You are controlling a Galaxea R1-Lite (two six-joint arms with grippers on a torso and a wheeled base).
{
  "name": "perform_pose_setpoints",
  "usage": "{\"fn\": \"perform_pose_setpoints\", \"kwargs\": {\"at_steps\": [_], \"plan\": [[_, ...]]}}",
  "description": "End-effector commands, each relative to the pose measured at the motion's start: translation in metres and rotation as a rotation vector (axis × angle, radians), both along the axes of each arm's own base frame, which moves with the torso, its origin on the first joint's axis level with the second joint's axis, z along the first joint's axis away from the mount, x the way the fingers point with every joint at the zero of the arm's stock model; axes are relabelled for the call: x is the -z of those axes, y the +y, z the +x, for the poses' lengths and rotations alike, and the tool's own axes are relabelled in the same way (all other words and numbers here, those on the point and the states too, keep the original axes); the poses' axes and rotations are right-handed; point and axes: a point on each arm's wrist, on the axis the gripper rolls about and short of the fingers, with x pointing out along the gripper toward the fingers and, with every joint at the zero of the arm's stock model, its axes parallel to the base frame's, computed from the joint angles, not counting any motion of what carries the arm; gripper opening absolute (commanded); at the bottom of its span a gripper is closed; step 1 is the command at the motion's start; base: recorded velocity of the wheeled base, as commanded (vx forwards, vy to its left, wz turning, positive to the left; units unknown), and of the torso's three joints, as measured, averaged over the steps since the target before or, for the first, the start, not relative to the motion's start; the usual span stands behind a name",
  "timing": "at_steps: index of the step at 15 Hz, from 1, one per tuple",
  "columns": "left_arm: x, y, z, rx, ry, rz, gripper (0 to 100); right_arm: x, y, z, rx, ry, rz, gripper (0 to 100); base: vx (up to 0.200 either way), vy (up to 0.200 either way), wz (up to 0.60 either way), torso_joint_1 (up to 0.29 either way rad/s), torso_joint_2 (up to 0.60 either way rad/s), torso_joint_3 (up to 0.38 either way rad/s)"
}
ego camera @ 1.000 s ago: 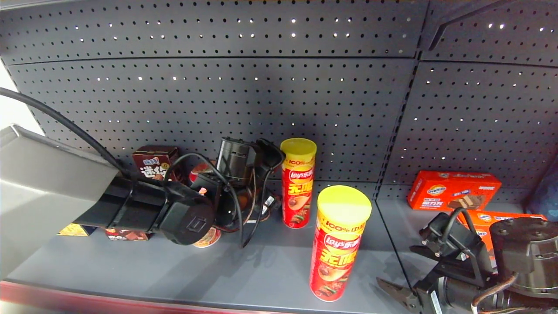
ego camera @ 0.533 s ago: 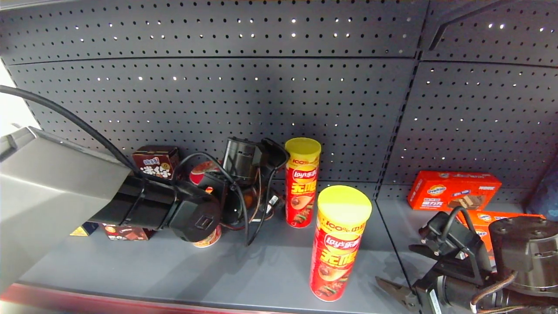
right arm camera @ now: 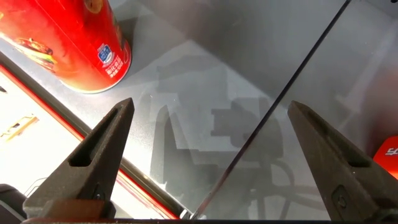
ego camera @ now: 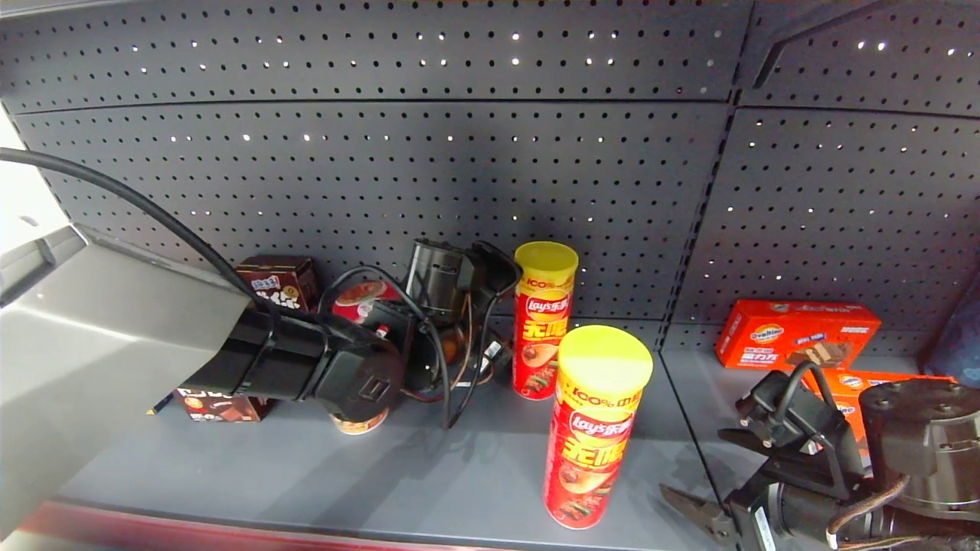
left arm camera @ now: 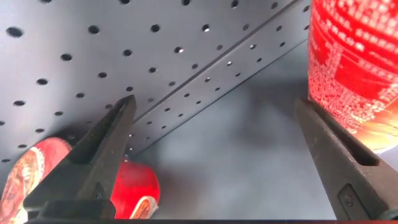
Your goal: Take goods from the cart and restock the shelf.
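At the front of the shelf (ego camera: 459, 474), the right gripper (right arm camera: 210, 106) hangs low, its jaws apart and empty, just right of the near chip can (ego camera: 593, 428), which stands upright. Farther back, the second chip can (ego camera: 542, 321) stands by the pegboard (ego camera: 459, 191). The left gripper (left arm camera: 214, 102), jaws apart and empty, sits just left of it, possibly touching. Orange boxes (ego camera: 796, 333) lie at the far right.

Retail shop aisle.
Grey metal shelf (ego camera: 459, 474) with perforated back panel (ego camera: 383, 191) carries packaged snacks: chip cans (ego camera: 597, 428), orange boxes (ego camera: 796, 333), brown boxes (ego camera: 279, 279).
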Motion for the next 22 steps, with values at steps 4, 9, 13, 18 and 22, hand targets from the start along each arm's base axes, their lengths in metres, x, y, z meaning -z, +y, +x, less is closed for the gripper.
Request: {"fn": "perform_pose_setpoints", "kwargs": {"at_steps": [4, 9, 13, 18, 22], "plan": [[0.000, -0.003, 0.000, 0.008, -0.005, 0.000, 100, 0.000, 0.000, 0.000, -0.001, -0.001, 0.000, 100, 0.000, 0.000, 0.00, 0.000, 0.00, 0.000], [-0.001, 0.001, -0.004, 0.000, 0.003, 0.003, 100, -0.002, 0.003, 0.001, -0.008, -0.007, 0.003, 100, 0.000, 0.000, 0.00, 0.000, 0.00, 0.000], [-0.019, 0.019, -0.020, -0.029, -0.019, -0.004, 100, -0.001, 0.007, 0.001, -0.029, -0.006, -0.004, 100, 0.000, 0.000, 0.00, 0.000, 0.00, 0.000], [-0.034, 0.031, -0.038, -0.032, -0.037, -0.019, 100, -0.002, 0.019, 0.012, -0.039, -0.010, -0.008, 100, 0.000, 0.000, 0.00, 0.000, 0.00, 0.000], [-0.040, 0.033, -0.041, -0.033, -0.049, -0.026, 100, -0.002, 0.027, 0.020, -0.044, -0.009, -0.009, 100, 0.000, 0.000, 0.00, 0.000, 0.00, 0.000]]}}
